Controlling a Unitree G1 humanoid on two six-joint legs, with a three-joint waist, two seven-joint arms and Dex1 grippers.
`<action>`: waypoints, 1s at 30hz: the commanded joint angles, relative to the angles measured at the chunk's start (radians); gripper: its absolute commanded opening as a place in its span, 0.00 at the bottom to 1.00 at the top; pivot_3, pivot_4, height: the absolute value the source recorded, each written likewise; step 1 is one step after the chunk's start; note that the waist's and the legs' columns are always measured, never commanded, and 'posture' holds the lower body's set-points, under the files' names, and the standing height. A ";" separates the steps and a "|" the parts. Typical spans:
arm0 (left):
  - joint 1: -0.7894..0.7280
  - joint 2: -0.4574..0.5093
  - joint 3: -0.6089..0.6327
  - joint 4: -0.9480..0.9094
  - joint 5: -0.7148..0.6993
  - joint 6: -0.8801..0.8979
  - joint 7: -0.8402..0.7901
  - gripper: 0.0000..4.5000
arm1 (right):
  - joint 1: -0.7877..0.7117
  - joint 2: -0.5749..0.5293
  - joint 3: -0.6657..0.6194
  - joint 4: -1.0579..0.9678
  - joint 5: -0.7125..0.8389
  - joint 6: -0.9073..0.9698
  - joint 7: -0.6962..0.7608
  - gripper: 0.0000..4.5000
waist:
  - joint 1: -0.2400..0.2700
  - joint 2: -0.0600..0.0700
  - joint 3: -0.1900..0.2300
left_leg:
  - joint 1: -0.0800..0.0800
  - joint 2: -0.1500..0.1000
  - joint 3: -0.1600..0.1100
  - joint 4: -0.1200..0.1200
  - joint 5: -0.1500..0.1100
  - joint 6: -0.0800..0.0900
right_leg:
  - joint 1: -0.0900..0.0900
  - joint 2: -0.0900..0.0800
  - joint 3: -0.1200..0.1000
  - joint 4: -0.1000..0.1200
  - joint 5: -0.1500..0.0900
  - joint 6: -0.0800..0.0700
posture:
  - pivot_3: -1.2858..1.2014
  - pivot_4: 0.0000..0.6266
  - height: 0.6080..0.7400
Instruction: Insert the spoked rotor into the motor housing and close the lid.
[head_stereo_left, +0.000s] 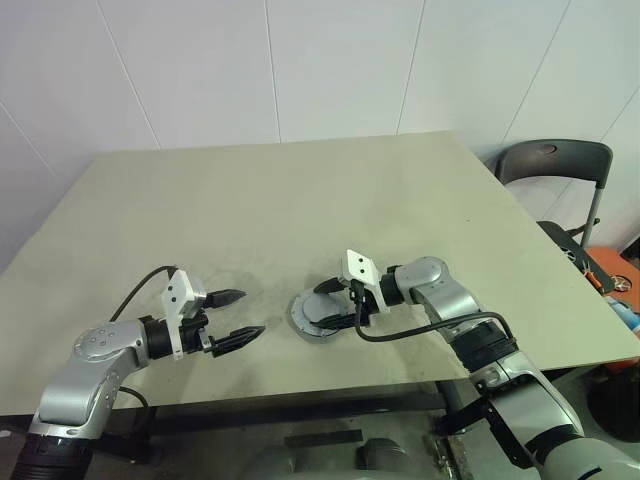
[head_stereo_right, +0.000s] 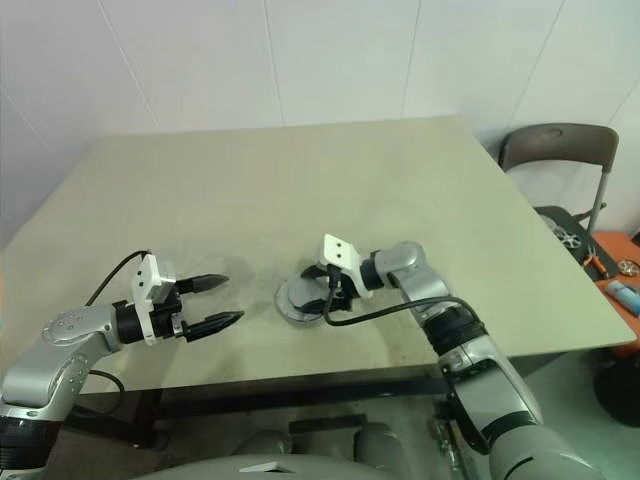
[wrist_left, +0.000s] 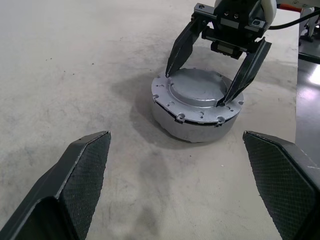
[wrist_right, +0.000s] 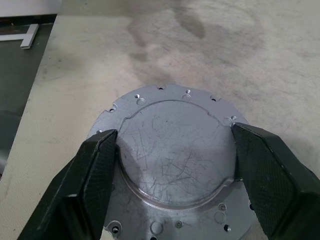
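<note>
A round grey motor housing (wrist_left: 195, 131) stands on the table near its front edge. The silver lid (wrist_left: 197, 87) lies on top of it, sitting slightly askew with a dark gap along one side. My right gripper (head_stereo_left: 340, 312) reaches in from the right, its two black fingers (wrist_right: 95, 170) pressed against opposite sides of the lid's (wrist_right: 175, 150) raised round centre. My left gripper (head_stereo_left: 252, 313) hovers open a short way left of the housing, pointing at it with nothing between its fingers. The spoked rotor is hidden.
The beige table (head_stereo_left: 300, 200) stretches bare behind the housing. A dark chair (head_stereo_left: 555, 165) stands off the table's right back corner, with coloured odds and ends on the floor (head_stereo_left: 610, 275) beside it. The table's front edge runs just below both arms.
</note>
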 joint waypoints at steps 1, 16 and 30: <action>-0.017 0.003 0.010 -0.012 -0.002 -0.015 0.003 1.00 | 0.001 -0.008 -0.007 -0.013 0.000 -0.007 0.007 0.72 | 0.000 0.000 0.000 | 0.000 0.000 0.000 0.000 0.000 0.000 | 0.000 0.000 0.000 0.000 0.000 0.000 | 0.52 0.00 1.00; -0.011 0.005 0.013 -0.012 -0.001 -0.018 0.001 1.00 | 0.011 -0.007 0.042 0.070 -0.070 -0.031 -0.017 0.72 | 0.000 0.000 0.000 | 0.002 0.000 0.000 0.001 0.000 0.000 | 0.002 0.000 0.000 0.001 0.000 0.000 | 0.52 0.00 1.00; -0.012 0.008 0.014 -0.007 0.001 -0.023 -0.006 1.00 | 0.030 -0.045 0.063 0.068 -0.074 -0.038 0.041 0.72 | 0.002 -0.001 -0.001 | 0.001 0.000 0.000 0.001 0.000 0.000 | 0.002 -0.001 0.000 0.000 0.000 0.000 | 0.52 0.00 1.00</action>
